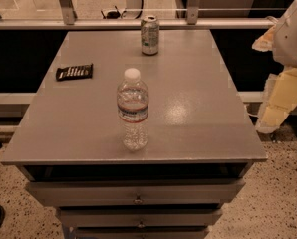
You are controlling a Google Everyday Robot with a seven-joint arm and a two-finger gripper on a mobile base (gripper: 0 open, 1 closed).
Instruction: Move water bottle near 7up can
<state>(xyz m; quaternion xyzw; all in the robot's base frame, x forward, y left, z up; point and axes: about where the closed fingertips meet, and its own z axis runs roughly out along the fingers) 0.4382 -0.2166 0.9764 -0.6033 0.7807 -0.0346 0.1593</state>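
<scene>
Nearest, a stack of grey drawers [137,192] sits under the grey cabinet top [198,113], low and to the left of the pincer. The water bottle [132,111] stands upright on that top close to the front edge, about level with the pincer and well apart from it on its left, with nothing touching it. The pincer [275,111] itself hangs off the right edge of the cabinet top, pale yellow, pointing down toward the speckled floor; whether it is spread or pressed together I cannot tell, and it grips nothing that shows. Farther back and far to the pincer's left, a flat dark snack wrapper [74,72] lies near the left edge. Farthest, the 7up can [150,35] stands upright at the back edge, beyond the pincer and to its left, well apart from the bottle.
</scene>
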